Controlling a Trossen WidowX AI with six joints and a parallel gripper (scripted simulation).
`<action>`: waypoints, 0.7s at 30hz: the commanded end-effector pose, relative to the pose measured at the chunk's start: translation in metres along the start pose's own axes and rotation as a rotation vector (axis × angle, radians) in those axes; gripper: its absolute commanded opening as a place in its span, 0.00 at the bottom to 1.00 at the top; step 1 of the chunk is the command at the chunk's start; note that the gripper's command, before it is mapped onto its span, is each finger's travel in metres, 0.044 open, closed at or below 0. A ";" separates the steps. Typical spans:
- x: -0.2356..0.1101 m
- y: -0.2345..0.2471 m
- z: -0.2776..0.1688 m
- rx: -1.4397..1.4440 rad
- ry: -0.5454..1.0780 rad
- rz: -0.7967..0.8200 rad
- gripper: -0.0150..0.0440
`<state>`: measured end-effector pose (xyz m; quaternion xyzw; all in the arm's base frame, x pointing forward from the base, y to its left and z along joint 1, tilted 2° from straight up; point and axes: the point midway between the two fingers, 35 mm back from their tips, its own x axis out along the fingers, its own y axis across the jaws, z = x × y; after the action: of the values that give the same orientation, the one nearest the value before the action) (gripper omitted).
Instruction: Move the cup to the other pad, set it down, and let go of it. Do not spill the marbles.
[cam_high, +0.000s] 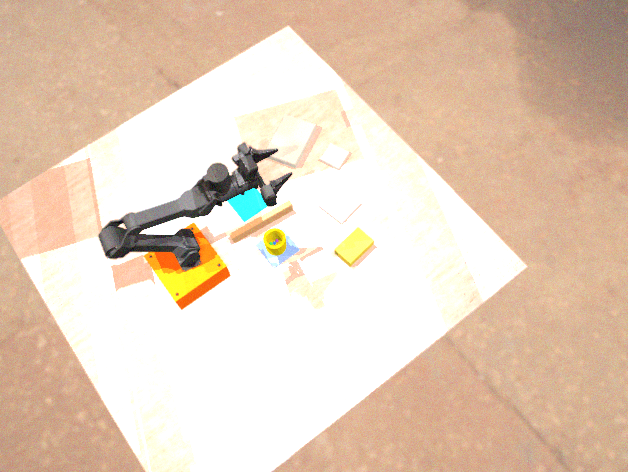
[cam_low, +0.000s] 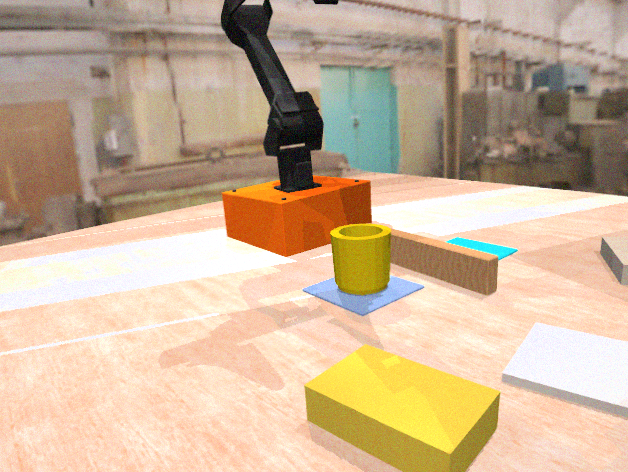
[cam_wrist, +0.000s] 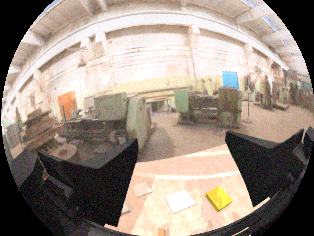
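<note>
Yellow cup (cam_high: 274, 240) on its blue pad (cam_high: 267, 256), gripper (cam_high: 272, 165) raised and wide.

Marbles (cam_high: 274, 243) sit inside the upright cup, which stands on the pale blue pad near the middle of the worktop (cam_high: 355, 329); a wooden bar (cam_high: 261, 221) lies just beyond it, between the cup and the cyan pad (cam_high: 247, 204). From above, the gripper hangs over the side of the bar toward the far corner, its jaws spread wide with nothing between them, well apart from the cup and above it. The cyan pad shows partly under the wrist. The arm rises from an orange base (cam_high: 215, 276) toward the left corner. A yellow block (cam_high: 353, 246) lies on the cup's other side, toward the right corner. The wrist view shows both dark fingers with open space between, looking out over the worktop to the yellow block.
</note>
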<state>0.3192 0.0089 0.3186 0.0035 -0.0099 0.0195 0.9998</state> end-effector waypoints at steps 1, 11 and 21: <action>0.002 -0.001 -0.004 -0.016 0.018 -0.002 0.89; -0.007 -0.032 -0.191 -0.712 0.919 0.270 0.54; -0.083 -0.043 -0.265 -0.968 1.388 0.911 0.54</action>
<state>0.2820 -0.0275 0.0783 -0.3994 0.5172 0.2593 0.7112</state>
